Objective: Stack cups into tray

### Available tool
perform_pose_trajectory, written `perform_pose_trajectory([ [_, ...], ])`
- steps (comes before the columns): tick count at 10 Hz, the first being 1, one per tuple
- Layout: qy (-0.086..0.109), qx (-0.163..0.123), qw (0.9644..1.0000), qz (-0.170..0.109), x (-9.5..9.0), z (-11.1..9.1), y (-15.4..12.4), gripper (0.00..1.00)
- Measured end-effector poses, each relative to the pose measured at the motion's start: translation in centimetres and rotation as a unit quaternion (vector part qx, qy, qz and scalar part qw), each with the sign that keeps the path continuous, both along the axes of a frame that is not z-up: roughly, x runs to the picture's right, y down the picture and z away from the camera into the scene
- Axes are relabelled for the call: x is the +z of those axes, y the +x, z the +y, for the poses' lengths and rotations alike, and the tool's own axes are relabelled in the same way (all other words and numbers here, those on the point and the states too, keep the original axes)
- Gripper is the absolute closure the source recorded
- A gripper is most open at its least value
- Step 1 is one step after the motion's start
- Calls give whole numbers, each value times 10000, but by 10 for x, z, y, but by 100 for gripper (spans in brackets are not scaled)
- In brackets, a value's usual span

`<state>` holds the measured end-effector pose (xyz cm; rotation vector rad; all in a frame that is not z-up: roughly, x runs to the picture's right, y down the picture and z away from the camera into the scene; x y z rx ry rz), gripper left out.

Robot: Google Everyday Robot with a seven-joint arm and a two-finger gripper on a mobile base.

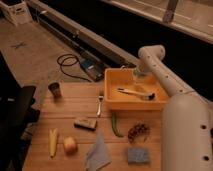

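A yellow tray (112,95) stands at the back right of the wooden table, with a utensil (135,93) lying in it. A dark cup (55,90) stands upright at the table's back left, far from the tray. My white arm reaches from the lower right over the tray. My gripper (138,73) hangs above the middle of the tray's far edge, far from the cup.
On the wooden table (75,135) lie a fork (100,104), a brown block (85,122), a green pod (116,125), a dark bunch (138,132), a blue sponge (137,154), a grey cloth (98,154), an apple (70,145) and a corn cob (53,142). A black chair (12,115) stands left.
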<state>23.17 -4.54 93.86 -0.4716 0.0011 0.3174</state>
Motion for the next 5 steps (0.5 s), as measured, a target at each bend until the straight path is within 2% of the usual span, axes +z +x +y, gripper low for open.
perform_pose_trajectory([
  [1, -81, 48, 10000, 16, 4, 4, 2, 86],
  [3, -280, 201, 9994, -13, 13, 15, 8, 65],
  [5, -393, 346, 9986, -97, 17, 23, 12, 46],
])
